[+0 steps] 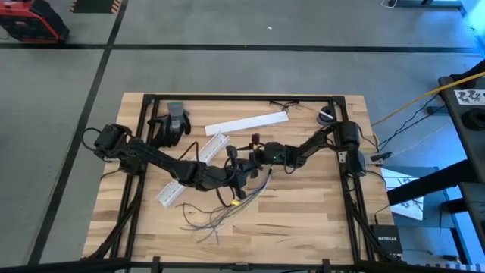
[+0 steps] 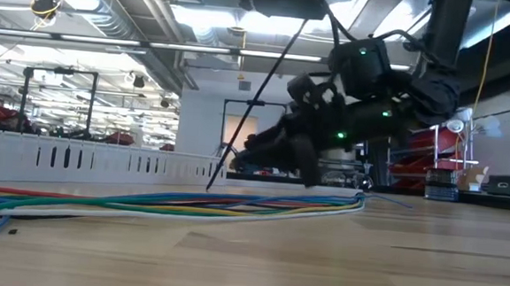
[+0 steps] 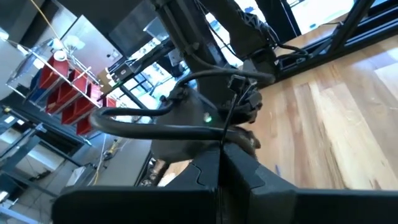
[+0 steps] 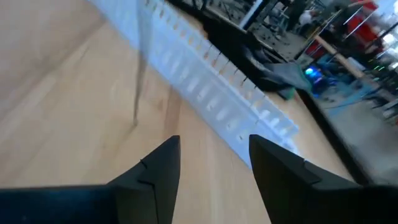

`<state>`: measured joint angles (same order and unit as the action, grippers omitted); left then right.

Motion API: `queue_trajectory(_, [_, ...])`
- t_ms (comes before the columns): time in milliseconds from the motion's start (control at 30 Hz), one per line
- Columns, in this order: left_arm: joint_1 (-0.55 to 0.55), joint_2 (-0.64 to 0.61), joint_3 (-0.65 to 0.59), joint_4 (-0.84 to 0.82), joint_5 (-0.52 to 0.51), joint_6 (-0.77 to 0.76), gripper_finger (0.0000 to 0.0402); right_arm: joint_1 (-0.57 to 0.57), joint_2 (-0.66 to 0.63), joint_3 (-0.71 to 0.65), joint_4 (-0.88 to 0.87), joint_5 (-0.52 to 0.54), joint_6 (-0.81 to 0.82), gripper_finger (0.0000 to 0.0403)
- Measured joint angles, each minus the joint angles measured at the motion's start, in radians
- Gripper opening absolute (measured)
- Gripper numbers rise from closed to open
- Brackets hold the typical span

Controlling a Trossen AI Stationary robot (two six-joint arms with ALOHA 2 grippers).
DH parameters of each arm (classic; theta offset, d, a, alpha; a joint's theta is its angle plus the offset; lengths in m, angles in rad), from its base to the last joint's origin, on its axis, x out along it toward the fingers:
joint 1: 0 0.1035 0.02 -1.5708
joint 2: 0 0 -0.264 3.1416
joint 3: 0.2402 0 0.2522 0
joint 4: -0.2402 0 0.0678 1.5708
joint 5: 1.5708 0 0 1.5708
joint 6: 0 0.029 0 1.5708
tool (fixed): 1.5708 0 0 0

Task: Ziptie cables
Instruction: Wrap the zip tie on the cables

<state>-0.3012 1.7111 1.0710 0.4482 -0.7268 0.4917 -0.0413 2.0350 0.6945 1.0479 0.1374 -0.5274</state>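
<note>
The cables (image 1: 220, 214) lie loose on the wooden table, fanned toward its near edge; in the low view the cables (image 2: 189, 204) show as coloured strands flat on the wood. My left gripper (image 1: 241, 176) hovers over their far end, shut on a thin black zip tie (image 3: 229, 115) with a small square head (image 3: 236, 81). My right gripper (image 1: 251, 156) faces it from just beyond, toward the far edge. In its own view my right gripper (image 4: 214, 155) is open above bare wood, with nothing between the fingers. My left gripper pinches the zip tie's strap (image 3: 224, 144) between its two shut fingers, at their free ends. The strap stands out past the fingers, lifted clear of the table, and its head end is free near my right gripper.
A white slotted channel (image 1: 193, 171) lies slantwise under my left arm and shows close ahead as the channel (image 4: 211, 93). A white flat strip (image 1: 246, 123), a dark glove (image 1: 170, 125) and a tape roll (image 1: 326, 115) lie near the far edge. Black frame rails (image 1: 345, 189) border the table.
</note>
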Motion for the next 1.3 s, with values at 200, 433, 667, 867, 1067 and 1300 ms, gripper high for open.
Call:
queue_trajectory(200, [-0.001,0.000,0.000,-0.005,0.005,-0.040,0.0000,0.145,-0.036,-0.081,0.011,0.180,-0.212,0.0184])
queue_trajectory(433, [0.002,-0.002,0.002,0.010,-0.007,-0.066,0.0000,0.251,-0.012,-0.015,-0.001,0.373,-0.701,0.0181])
queue_trajectory(667, [0.002,-0.002,0.002,0.017,-0.004,-0.077,0.0000,0.246,0.014,0.044,-0.014,0.486,-0.988,0.0150])
queue_trajectory(867, [0.004,-0.002,0.002,0.014,-0.004,-0.123,0.0000,0.266,0.014,0.052,-0.036,0.510,-1.003,0.0140])
queue_trajectory(1067, [0.015,-0.002,0.002,0.011,-0.015,-0.196,0.0000,0.302,0.015,0.054,-0.035,0.657,-0.953,0.0140])
queue_trajectory(1300, [0.060,-0.002,0.002,-0.007,-0.047,-0.341,0.0000,0.311,0.016,0.086,-0.059,0.731,-0.775,0.0140])
